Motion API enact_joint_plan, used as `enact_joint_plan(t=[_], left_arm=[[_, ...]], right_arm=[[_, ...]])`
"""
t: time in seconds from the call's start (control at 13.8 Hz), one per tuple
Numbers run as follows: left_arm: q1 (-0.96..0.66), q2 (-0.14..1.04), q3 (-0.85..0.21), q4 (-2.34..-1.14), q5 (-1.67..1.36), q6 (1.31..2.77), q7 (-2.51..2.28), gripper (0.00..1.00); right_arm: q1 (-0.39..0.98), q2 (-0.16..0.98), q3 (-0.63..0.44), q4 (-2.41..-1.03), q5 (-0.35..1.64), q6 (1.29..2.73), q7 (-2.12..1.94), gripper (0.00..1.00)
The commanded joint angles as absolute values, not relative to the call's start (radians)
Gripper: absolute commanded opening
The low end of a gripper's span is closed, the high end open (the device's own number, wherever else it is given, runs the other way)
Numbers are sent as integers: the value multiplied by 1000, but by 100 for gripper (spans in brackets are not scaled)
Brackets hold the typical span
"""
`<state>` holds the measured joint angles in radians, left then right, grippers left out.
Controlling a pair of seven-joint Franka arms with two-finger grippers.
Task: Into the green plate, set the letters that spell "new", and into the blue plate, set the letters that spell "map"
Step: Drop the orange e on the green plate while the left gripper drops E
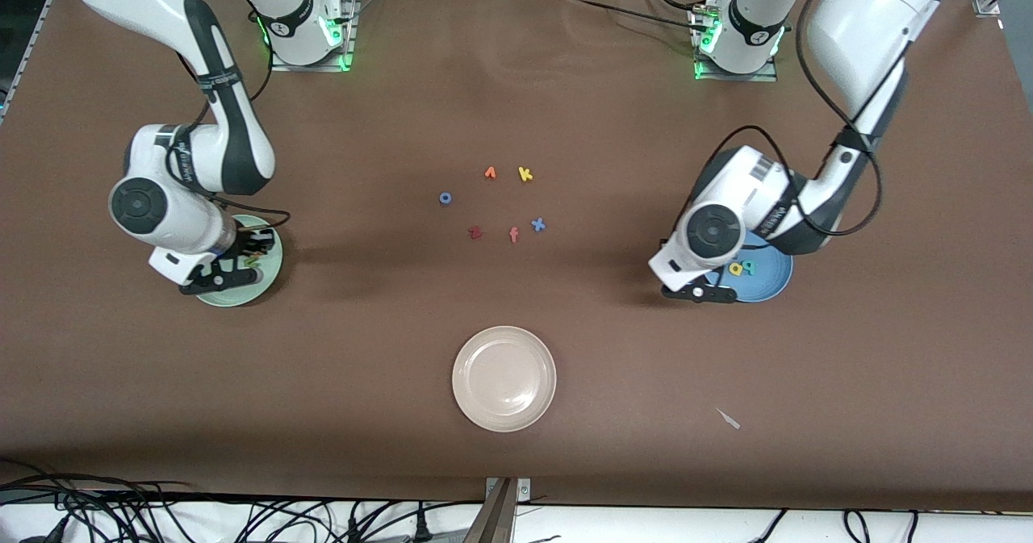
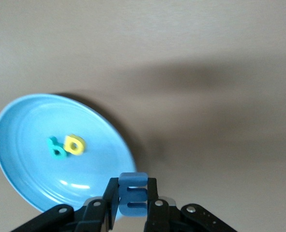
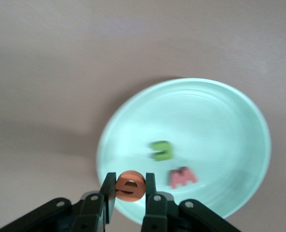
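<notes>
My left gripper (image 2: 133, 189) is shut on the blue m (image 2: 133, 200) and hangs over the rim of the blue plate (image 2: 26, 130) at the left arm's end of the table. The yellow a (image 2: 76, 144) and the teal b (image 2: 56, 148) lie side by side in that plate. My right gripper (image 3: 130, 182) is shut on the orange e (image 3: 131, 187) over the edge of the green plate (image 3: 220, 116) at the right arm's end. The olive-green n (image 3: 161, 150) and the red w (image 3: 183, 177) lie in the green plate.
A beige-white plate (image 1: 504, 378) sits nearest the front camera at mid-table. Loose letters lie in the middle: an orange one (image 1: 490, 173), yellow k (image 1: 525, 174), blue o (image 1: 445, 198), dark red z (image 1: 475, 232), salmon f (image 1: 514, 235), blue x (image 1: 538, 224). A white scrap (image 1: 729, 419) lies near the front.
</notes>
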<state>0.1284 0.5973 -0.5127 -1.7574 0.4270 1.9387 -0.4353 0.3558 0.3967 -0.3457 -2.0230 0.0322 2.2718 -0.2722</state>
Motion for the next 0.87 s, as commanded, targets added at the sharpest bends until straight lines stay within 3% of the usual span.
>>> enact_joint_plan(t=[0.0,0.07,0.14,0.22,0.29,0.58,0.79], left_arm=[[205,522,-547,-1877,433,2012,-342,0],[233,512,-552,-1903,436,2041,-324,0],[260,511,-552,-1934,437,2086,-301,0],[273,511,-552,-1959,436,2126,-290,30],[275,514,-552,-1959,436,2128,-288,99],[261,515,-554,-1912,434,2114,-291,100],[271,503,-607,-1803,420,2002,-293,100]], right_arm=[[328,388,-354,-2060,63,2307,-370,34],[327,390,-354,-2054,72,2298,-368,99],[327,384,-354,-2043,78,2280,-367,100],[328,377,-351,-2011,78,2229,-365,100],[328,376,-348,-1956,78,2147,-364,100],[339,374,-348,-1755,78,1842,-360,100],[339,374,-347,-1599,75,1625,-359,100]])
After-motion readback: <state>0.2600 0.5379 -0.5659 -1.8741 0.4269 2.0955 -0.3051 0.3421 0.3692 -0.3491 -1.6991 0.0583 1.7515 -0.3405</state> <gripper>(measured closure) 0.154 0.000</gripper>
